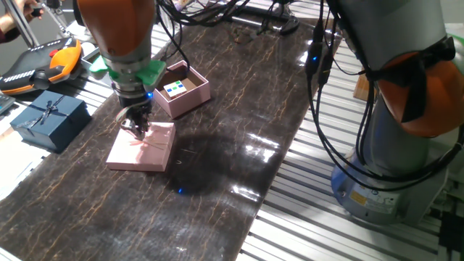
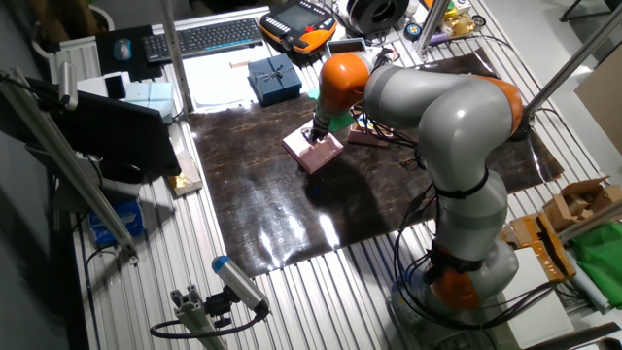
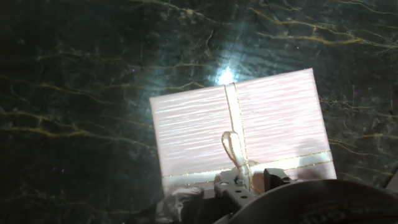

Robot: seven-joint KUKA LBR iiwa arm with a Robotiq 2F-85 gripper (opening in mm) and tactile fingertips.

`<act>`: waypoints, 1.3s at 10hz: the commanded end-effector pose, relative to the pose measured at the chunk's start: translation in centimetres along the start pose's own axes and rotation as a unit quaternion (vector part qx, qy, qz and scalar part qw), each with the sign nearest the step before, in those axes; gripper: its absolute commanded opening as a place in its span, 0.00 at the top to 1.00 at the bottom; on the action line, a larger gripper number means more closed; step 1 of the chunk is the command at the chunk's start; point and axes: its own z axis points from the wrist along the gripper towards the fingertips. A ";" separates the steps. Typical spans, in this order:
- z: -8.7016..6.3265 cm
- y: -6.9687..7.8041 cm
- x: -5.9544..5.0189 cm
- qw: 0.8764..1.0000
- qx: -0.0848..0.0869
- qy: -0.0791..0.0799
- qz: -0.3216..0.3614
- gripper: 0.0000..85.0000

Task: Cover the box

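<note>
Landmark: the dark marbled mat [image 1: 239,145], everything below is placed off that.
Arm: your KUKA arm [image 2: 437,107] bends over the mat's far half in the other fixed view and hides part of the box behind it.
Blue box: dark blue box with a bow [image 1: 49,118], just off the mat's edge on the slatted table [image 1: 348,232].
Pendant: orange and black handheld [image 1: 40,64], off the mat past the blue box. You can't read its screen.
Keyboard: black keyboard [image 2: 206,36], well off the mat.
Lid: pink lid [image 1: 142,146] lying flat on the mat, bow mark up, a thin ribbon line crossing it in the hand view.
Box: open pink box [image 1: 182,88] on the mat just beside the lid, not touching it. Nothing stands between the two.
Cube: puzzle cube [image 1: 174,88] with white, green and blue squares inside the box, no readable text.
Gripper: gripper [image 1: 136,127] over the lid's middle at the bow. Fingers look close together, but you can't tell whether they're pinching anything.
</note>
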 end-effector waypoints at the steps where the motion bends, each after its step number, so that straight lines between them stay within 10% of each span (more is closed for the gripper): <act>1: 0.2 0.1 0.0 1.000 0.000 0.002 -0.005 0.67; 13: 2.4 0.3 -0.1 1.000 -0.001 0.001 -0.011 0.62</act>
